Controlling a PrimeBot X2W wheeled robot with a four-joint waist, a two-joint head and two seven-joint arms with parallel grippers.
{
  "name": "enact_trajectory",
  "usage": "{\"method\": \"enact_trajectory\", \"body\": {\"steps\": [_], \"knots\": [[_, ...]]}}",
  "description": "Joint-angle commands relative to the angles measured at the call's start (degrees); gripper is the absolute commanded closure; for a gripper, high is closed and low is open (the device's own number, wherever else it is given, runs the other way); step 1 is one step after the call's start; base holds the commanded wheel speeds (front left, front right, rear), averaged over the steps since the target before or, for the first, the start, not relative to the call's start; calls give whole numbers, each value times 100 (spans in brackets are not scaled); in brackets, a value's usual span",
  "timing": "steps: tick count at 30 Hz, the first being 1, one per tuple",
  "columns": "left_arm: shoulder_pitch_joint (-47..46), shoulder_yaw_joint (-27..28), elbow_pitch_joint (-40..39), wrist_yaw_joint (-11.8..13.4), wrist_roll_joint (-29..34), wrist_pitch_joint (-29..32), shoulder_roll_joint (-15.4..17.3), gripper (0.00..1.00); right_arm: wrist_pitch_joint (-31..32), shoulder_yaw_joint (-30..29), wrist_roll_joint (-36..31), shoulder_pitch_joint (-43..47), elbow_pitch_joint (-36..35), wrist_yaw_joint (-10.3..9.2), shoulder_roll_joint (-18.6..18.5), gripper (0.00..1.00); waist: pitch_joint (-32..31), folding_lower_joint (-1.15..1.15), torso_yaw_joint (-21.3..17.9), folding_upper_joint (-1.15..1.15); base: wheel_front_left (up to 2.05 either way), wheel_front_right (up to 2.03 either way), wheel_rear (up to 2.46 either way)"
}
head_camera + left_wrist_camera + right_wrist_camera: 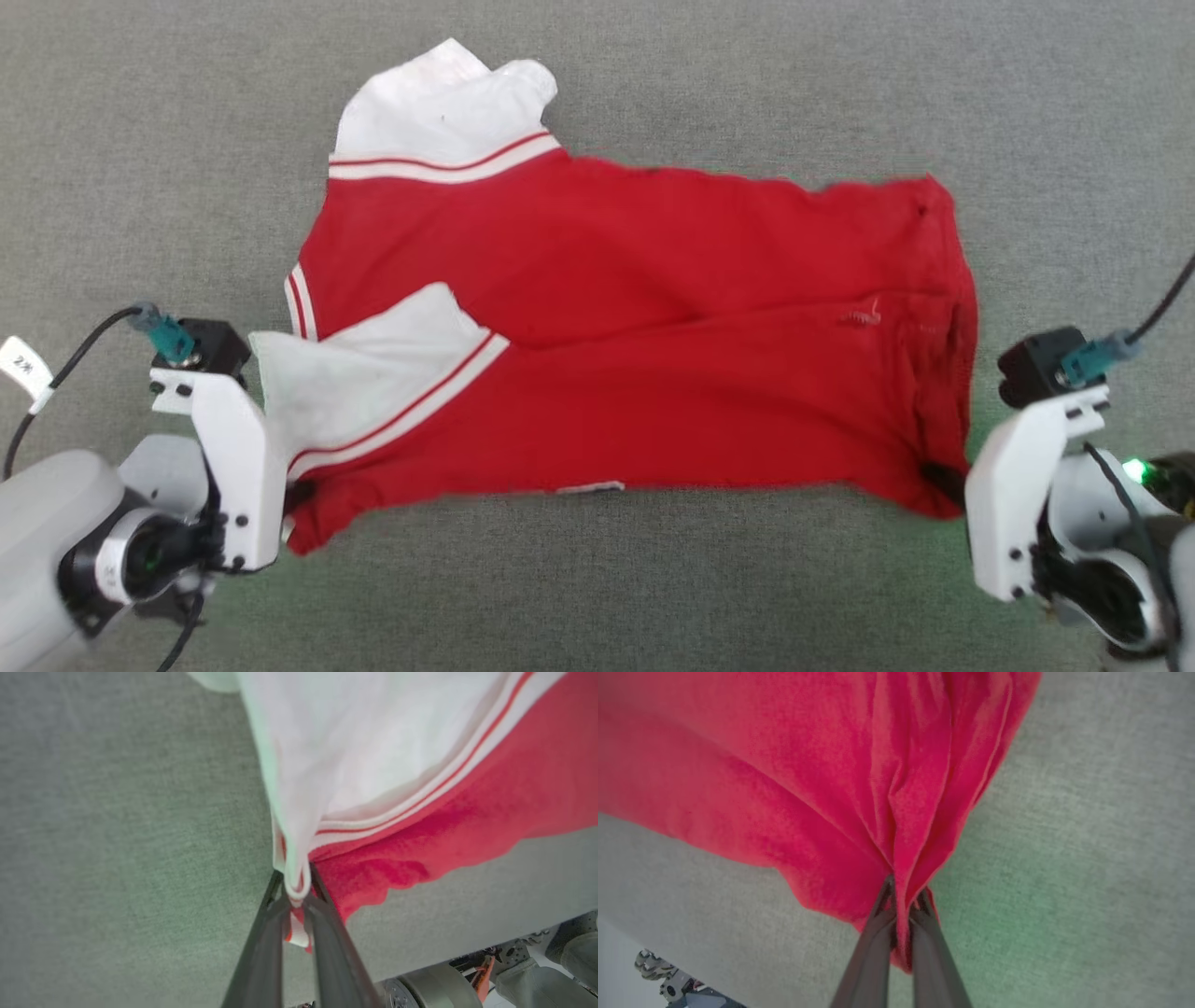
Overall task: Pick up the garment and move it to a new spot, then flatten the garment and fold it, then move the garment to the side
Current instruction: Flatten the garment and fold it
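On the grey surface (597, 579), the garment (653, 308) lay spread out. The left gripper (296, 896) was closed on its near sleeve-side corner; the right gripper (903, 905) was closed on its near hem corner.

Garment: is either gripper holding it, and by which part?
Both: left gripper pinches the garment at the near corner below its white sleeve; right gripper pinches the bunched red corner at the opposite end.

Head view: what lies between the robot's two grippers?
The red jersey T-shirt with white striped-trim sleeves spans that gap in the head view. The left gripper pinches its sleeve end and the right gripper its hem end.
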Motion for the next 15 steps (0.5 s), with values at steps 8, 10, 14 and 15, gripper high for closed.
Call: {"method": "enact_trajectory", "body": {"steps": [8,10,14,15], "knots": [[291,14,-1036,628,-81,134,747,100,634,-370,213,598,-822,-3,-257,100,-10,0,13,0,0,0,0],[362,1,-1159,722,-120,105,832,100,731,-449,260,712,-900,-3,-264,100,-1,0,14,0,0,0,0],[500,-85,-1117,791,-110,68,748,100,712,-488,253,810,-816,-3,-212,100,19,0,9,0,0,0,0],[524,-96,-1054,772,-133,54,680,87,665,-472,216,793,-769,-3,-204,100,25,0,11,0,0,0,0]]}}
